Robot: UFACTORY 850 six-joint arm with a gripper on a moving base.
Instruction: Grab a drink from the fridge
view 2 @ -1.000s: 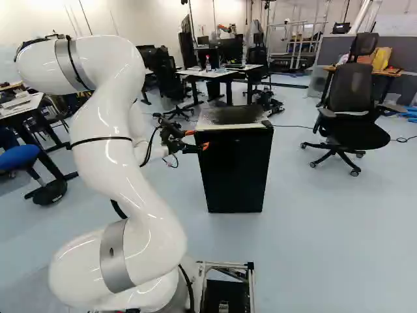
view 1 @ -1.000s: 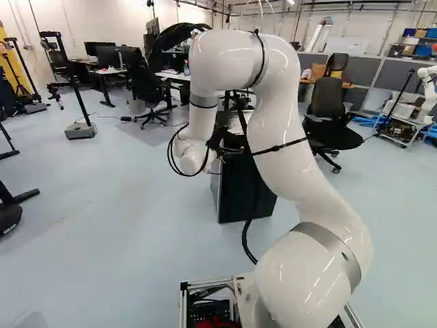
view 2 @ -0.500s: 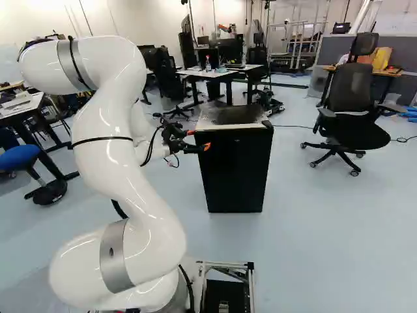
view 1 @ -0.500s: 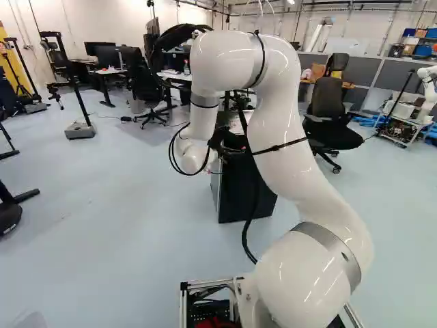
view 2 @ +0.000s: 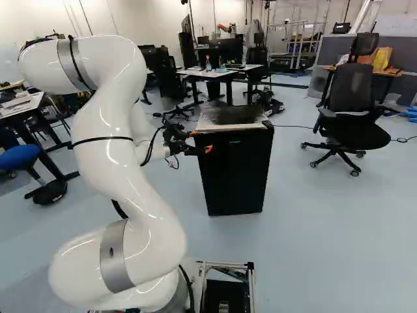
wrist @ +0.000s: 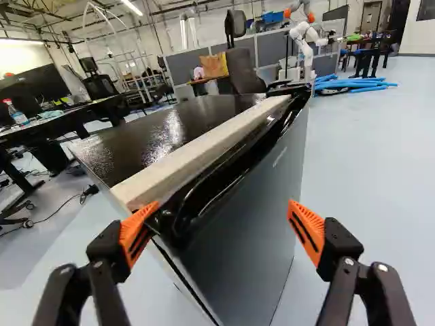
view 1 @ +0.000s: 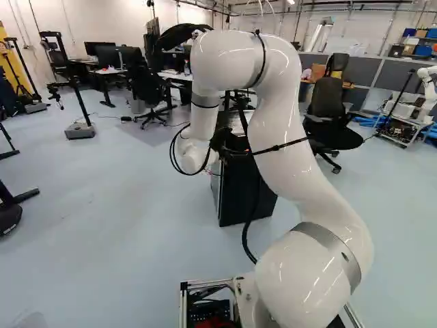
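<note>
My gripper [view 2: 201, 141] is at the upper left front edge of the black fridge [view 2: 236, 173] in the right base view. Seen from the wrist, the gripper [wrist: 221, 216] stands wide open. One orange pad [wrist: 136, 231] lies at the near top corner of the fridge door [wrist: 251, 217]; the other is out in front of the door's face, apart from it. A pale strip [wrist: 197, 153] runs along the fridge's glossy top, behind the door's black upper edge. The fridge's inside is hidden.
Right of the fridge in the right base view stands a black office chair [view 2: 352, 117]. Desks [view 2: 218, 73] with screens are behind it. A wheeled stand [view 1: 80, 130] is at the left of the left base view, and another robot [view 1: 429, 89] at its far right.
The fridge's front has shifted slightly nearer the base, while the room behind holds still. My gripper has moved very slightly and remains open.
</note>
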